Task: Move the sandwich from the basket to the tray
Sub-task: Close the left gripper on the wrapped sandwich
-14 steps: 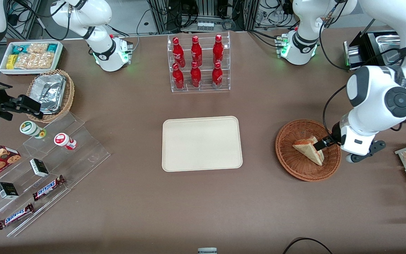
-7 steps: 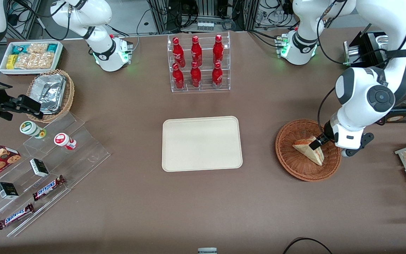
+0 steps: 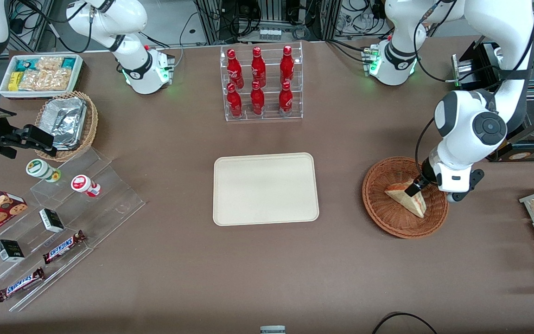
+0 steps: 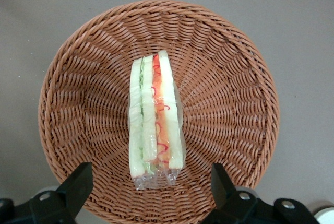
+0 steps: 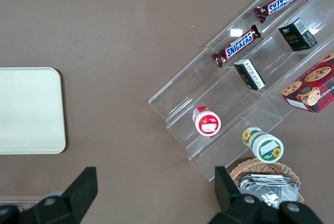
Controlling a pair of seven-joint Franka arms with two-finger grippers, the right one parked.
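- Sandwich (image 4: 155, 117): a clear-wrapped triangular wedge lying in the middle of the basket, cut edge up, with green, red and orange filling stripes showing. Not yet lifted.
- Basket (image 3: 380, 211): round reddish-brown wicker bowl toward the working arm's end of the table, well apart from the tray. It holds only the sandwich.
- Tray (image 3: 265, 189): cream rectangle with rounded corners at mid-table, nothing on it.
- Gripper (image 3: 414, 187): left arm's, poised directly above the sandwich. In the wrist view its two fingers (image 4: 75, 188) are spread wide, one to each side of the wedge, gripping nothing and not touching the wrap.
- Key relation: the sandwich's long axis runs straight between the two fingers, so its flat bread faces look toward the pads. Judged from this, a plain descent and closing across the thin dimension should seat the grasp.
- Stage, as judged: aligned for pick-up; carry to the tray remains.
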